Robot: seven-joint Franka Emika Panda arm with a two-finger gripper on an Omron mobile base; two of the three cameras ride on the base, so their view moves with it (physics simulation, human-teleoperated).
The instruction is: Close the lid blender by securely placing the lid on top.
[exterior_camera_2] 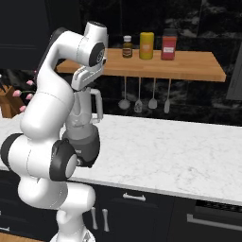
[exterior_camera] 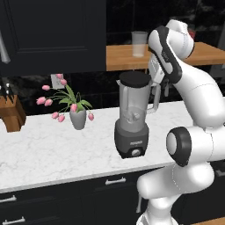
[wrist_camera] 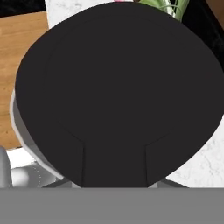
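From the left base view, the black lid (exterior_camera: 134, 79) sits level over the mouth of the blender (exterior_camera: 132, 118), which stands on the white marble counter (exterior_camera: 44, 149) right of a vase of pink tulips (exterior_camera: 77, 115). The arm's hand comes in from the right at jar-top height, at the lid's right edge, so the lid lies straight ahead of the claw and just leftward (the fingertips themselves are hidden behind the wrist here).

From the right base view, the blender (exterior_camera_2: 85, 132) is mostly masked by the white arm; its side handle and dark base show, and the hand hangs directly over the jar's top. Spice jars stand on the wooden shelf (exterior_camera_2: 189, 66) behind.

In the hand view, the lid (wrist_camera: 118, 87) is seen flat-on and very close, its tab pointing down toward the claw, with the jar's pale rim peeping out at lower left. The claw is pinched narrow, apparently on that tab. My judgement: lid and jar mouth look nearly concentric, so the coming move is a short press or release straight down the jar's upright axis.
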